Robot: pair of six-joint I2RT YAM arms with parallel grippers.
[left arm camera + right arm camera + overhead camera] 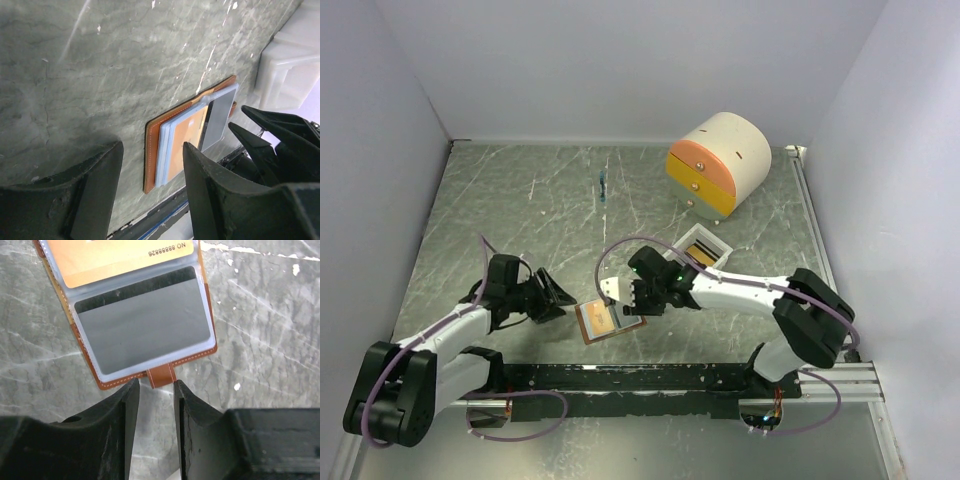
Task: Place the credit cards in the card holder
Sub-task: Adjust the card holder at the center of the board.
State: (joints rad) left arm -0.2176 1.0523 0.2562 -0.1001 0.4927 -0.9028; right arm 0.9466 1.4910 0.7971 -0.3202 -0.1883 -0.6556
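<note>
Two credit cards, an orange card (115,257) and a grey card (145,325), sit in the clear pockets of the card holder (603,321), which lies open and flat on the table (520,220). The right gripper (156,390) is at the holder's strap tab (161,376), jaws narrowly parted with the tab between their tips. The left gripper (152,155) is just beside the holder's opposite edge, jaws wide, holding nothing

Card holder (603,322) lies open on the table (520,220), centre, near the front edge. Two credit cards (142,322) sit in its pockets, side by side. Left gripper (561,302) is just left of it, right gripper (630,308) at its right edge. Tray (705,252) lies behind and to the right; drawer box (720,160) sits farther back, right.
</note>
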